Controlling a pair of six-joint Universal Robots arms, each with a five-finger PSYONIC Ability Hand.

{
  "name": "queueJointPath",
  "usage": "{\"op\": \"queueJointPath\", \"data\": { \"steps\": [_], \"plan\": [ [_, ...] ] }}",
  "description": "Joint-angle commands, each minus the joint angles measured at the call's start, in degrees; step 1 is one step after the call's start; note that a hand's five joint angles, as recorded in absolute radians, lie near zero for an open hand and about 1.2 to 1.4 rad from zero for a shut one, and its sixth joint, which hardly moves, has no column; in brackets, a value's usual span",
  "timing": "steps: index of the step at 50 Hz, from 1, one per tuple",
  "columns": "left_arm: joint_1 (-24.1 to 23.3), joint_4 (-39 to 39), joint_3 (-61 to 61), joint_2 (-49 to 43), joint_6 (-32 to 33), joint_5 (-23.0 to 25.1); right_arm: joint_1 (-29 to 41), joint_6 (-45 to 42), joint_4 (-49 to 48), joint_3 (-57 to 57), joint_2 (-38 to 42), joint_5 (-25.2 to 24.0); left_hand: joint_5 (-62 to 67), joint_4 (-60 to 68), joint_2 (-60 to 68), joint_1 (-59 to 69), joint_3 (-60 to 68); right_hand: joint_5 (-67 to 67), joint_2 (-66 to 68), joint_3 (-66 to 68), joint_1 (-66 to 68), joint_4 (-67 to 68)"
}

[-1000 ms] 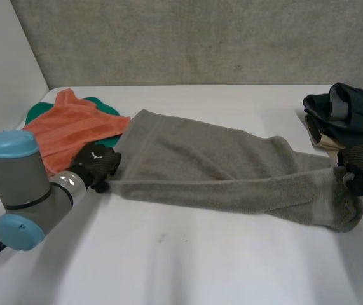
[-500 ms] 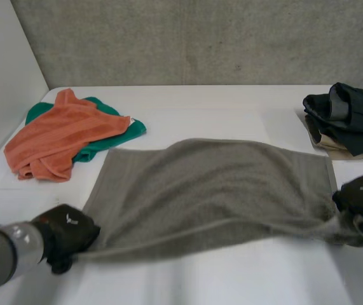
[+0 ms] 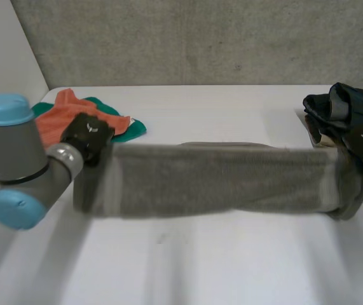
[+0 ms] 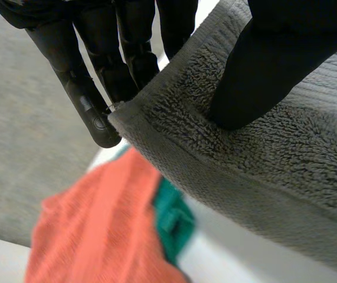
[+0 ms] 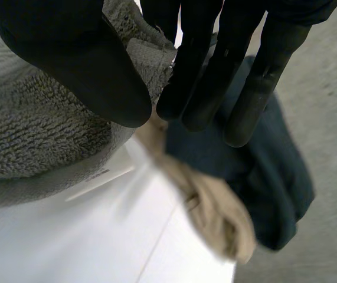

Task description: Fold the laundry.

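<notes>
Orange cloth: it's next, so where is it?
Head view: the orange cloth lies far left on the table, on the green cloth, just behind the left hand pinching the grey towel.

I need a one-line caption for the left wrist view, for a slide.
Left hand pinches a corner of the grey terry towel, orange cloth and green cloth beyond it.

White table point(image 3: 232, 260), far left: crumpled orange cloth point(image 3: 63, 105) heaped over a green cloth point(image 3: 135, 129). Far right edge: dark garments point(image 3: 334, 105) piled on a beige garment point(image 5: 215, 212). Grey towel point(image 3: 219, 181) stretches across the middle between the two heaps; cannot tell whether its lower edge touches the tabletop.
</notes>
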Motion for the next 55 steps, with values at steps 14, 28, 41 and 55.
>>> {"op": "queueJointPath", "data": {
  "steps": [14,28,41,55],
  "plan": [
    [-4.19,21.33,15.85,-18.99,0.81,-5.42,6.64,1.55,-14.78,-13.54,16.02,5.65,-55.64,-58.19,-58.12,-55.23,-57.85,-58.27,-57.58,-58.17,-55.28,-58.57],
    [-6.56,21.25,-0.32,-5.46,-0.77,-7.36,2.61,9.12,-3.01,-2.03,3.89,0.39,-55.85,-58.41,-58.34,-55.44,-58.06,-53.49,-52.8,-53.39,-50.5,-53.79],
    [-6.56,21.07,-8.33,-0.79,-6.13,-6.75,-2.93,10.35,2.44,3.87,2.91,-7.53,-55.52,-58.07,-58.0,-55.11,-57.73,-46.08,-45.38,-45.97,-43.08,-46.37],
    [-6.83,20.89,-8.77,-0.62,-6.22,-6.84,-5.3,8.77,0.25,3.78,6.08,-5.69,-55.68,-58.24,-58.17,-55.27,-57.89,11.73,12.42,11.83,14.72,11.43]
  ]
}}
